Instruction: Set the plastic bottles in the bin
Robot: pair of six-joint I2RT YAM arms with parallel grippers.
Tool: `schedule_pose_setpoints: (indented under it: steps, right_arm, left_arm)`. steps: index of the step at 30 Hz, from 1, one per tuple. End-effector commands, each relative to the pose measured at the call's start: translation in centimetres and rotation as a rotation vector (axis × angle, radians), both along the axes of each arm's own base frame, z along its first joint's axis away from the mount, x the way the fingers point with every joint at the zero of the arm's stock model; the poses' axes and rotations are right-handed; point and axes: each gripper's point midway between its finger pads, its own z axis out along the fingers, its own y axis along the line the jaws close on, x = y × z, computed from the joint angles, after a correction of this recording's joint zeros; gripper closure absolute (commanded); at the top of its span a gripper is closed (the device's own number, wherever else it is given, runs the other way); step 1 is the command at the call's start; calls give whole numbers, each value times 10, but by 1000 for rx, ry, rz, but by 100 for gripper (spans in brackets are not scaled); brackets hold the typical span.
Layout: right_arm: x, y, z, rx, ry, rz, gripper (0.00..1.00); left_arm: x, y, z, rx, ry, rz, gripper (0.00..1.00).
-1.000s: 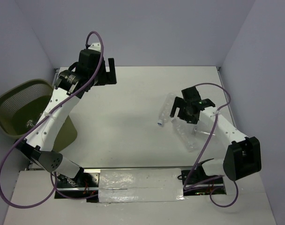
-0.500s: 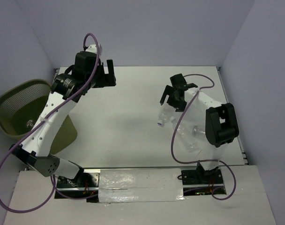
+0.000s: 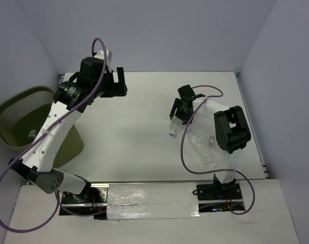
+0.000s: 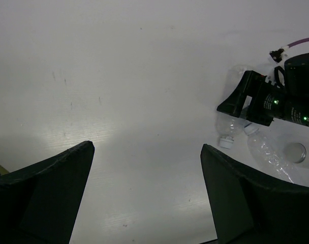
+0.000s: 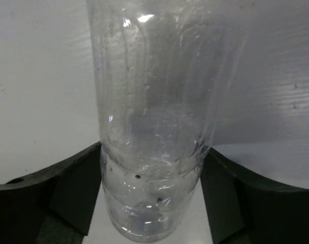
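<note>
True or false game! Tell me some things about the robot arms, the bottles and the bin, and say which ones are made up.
1. The left gripper is open and holds nothing. True.
2. The bin stands on the right side of the table. False: it stands off the table's left edge.
3. The right gripper has a bottle between its fingers. True.
4. Every bottle is in the bin. False: a second bottle lies on the table, close to the first.
5. The left gripper hangs over the bin. False: it is over the table.
</note>
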Motion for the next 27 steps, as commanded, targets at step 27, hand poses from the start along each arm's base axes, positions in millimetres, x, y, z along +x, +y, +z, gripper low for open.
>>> schedule_pose_setpoints:
  steps: [27]
  right_arm:
    - [-81, 145, 213, 459, -523, 721, 39]
  left_arm:
    - [27, -113, -2, -444, 150, -244, 1]
